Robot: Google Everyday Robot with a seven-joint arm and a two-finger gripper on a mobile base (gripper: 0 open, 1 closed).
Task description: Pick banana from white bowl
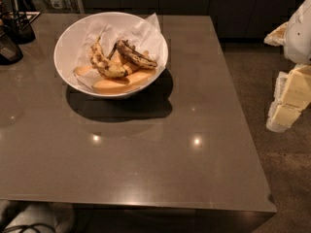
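A grey-brown table [146, 149] fills most of the view, with the white bowl [65, 42] standing on its far left part and casting a dark shadow towards the near side. Inside the bowl, on crumpled white paper [141, 33], the banana [137, 56] lies on the right side; its long axis runs from the upper left, near the bowl's middle, down to the lower right, where its end points at the right rim. Just left of it lies a yellower spotted banana [104, 64], and the two sit close together, their upper ends clearly apart. Pale orange fruit pieces [121, 84] lie under and in front of both, along the near wall. At the table's far left edge stand a dark holder [18, 27] and another dark object [7, 50], well apart from the bowl. Nothing lies over the banana from above. The white arm [299, 30] shows at the right edge of the view, beyond the table's side and over the floor, with the cream-coloured gripper [287, 106] hanging below it, well apart from the bowl; it is wide open.
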